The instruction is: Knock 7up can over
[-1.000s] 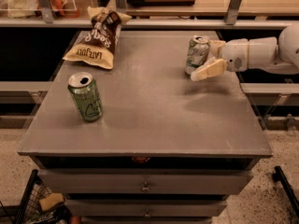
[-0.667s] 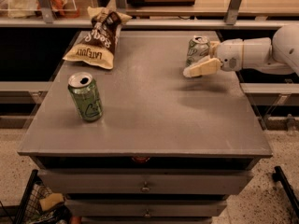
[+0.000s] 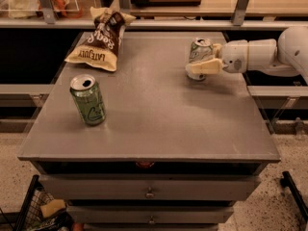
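The 7up can (image 3: 199, 51), pale silver with green markings, stands at the far right of the grey table (image 3: 154, 124), about upright. My gripper (image 3: 206, 60) reaches in from the right on a white arm (image 3: 260, 56). It is closing and straddles the can. The near cream finger (image 3: 204, 68) lies across the can's lower front, and the tip of the far finger (image 3: 217, 46) shows behind the can's right side. The can's base is partly hidden by the near finger.
An all-green can (image 3: 88, 100) stands upright at the left front. A brown chip bag (image 3: 101, 41) lies at the far left. A shelf rail with posts (image 3: 144, 23) runs behind the table. Drawers (image 3: 150, 191) sit below the front edge.
My gripper has moved left toward the 7up can; the near finger, earlier beside its right side, now lies across its front. The can still stands.
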You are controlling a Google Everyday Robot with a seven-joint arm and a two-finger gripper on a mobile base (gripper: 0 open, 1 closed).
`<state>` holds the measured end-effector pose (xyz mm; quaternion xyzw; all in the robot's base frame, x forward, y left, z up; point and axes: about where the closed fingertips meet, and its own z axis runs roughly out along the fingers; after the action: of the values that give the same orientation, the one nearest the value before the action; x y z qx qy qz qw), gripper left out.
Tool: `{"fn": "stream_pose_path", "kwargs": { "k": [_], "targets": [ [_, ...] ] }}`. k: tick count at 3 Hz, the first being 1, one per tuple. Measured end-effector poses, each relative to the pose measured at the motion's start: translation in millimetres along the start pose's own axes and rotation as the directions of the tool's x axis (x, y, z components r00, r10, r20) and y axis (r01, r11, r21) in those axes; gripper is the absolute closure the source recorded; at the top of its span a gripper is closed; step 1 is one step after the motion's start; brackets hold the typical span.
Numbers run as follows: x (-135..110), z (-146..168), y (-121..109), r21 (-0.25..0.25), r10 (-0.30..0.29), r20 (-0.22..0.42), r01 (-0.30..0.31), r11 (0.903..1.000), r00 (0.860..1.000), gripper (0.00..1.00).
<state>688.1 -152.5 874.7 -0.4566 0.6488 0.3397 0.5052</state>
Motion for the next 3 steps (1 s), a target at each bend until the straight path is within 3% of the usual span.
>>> {"fn": "stream_pose_path", "kwargs": {
  "k": [1,2,3],
  "targets": [
    [-2,-9,-2,-0.012,-0.037,-0.018,0.037,0.9993,0.999,0.87],
    [-18,-23,-1,-0.056,-0.185,-0.074,0.181,0.9818,0.980,1.00],
    [-37,-35,14,-0.137,-0.386,-0.144,0.368,0.9198,0.911,1.00]
  ]
}}
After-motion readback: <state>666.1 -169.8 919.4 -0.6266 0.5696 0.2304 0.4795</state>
